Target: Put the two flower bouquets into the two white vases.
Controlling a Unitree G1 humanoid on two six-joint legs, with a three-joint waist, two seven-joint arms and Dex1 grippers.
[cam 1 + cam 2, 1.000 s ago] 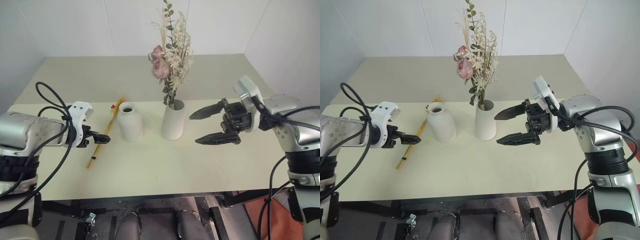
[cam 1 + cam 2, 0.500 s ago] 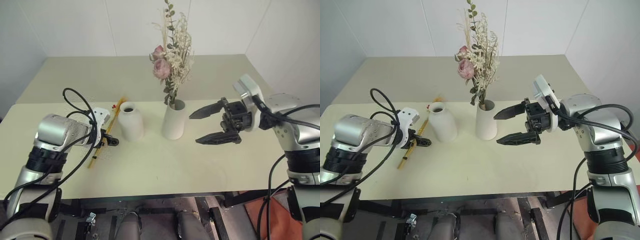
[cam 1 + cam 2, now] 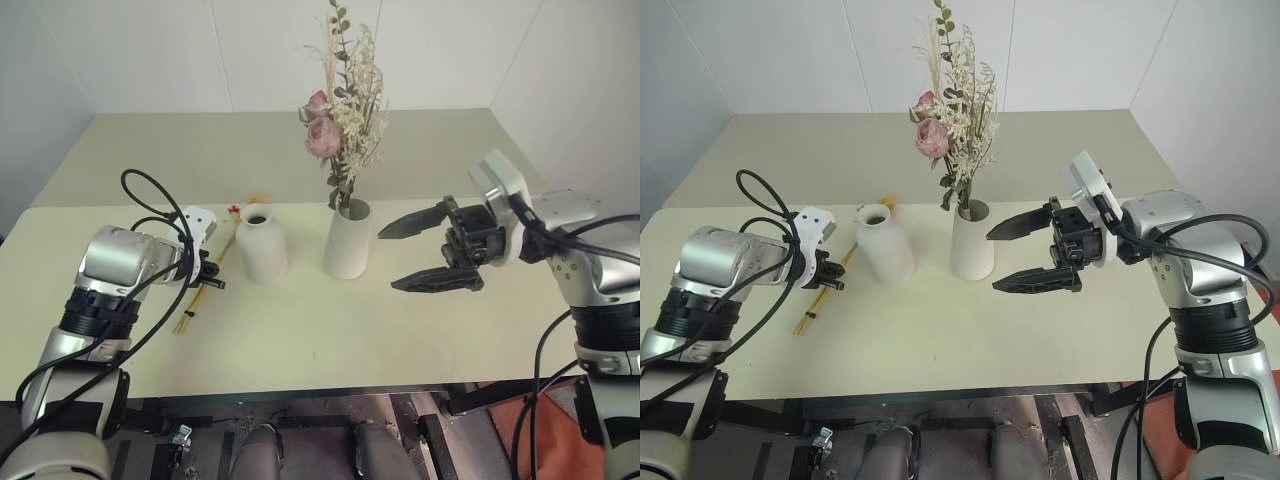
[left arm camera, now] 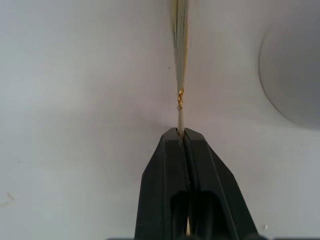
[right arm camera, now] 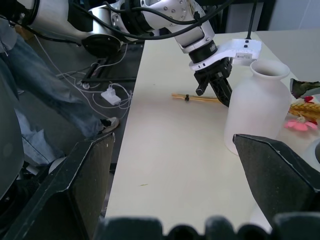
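- The left gripper [image 3: 212,282] has its two black fingers pinched fully together on the yellow-orange stems of the slim bouquet [image 3: 203,293], which lies flat on the table [image 3: 330,330].
- That bouquet's long axis runs from near-left to far-right, its flower end tucked behind the short bottle vase [image 3: 260,243].
- The bottle vase stands just right of the clamped stems, so the lift looks set to swing the stem end up and right toward its narrow neck.
- The bushy bouquet [image 3: 340,125] already stands in the taller vase [image 3: 346,240].
- The right gripper [image 3: 425,252] hangs wide open and empty, right of the taller vase, farther from the job.
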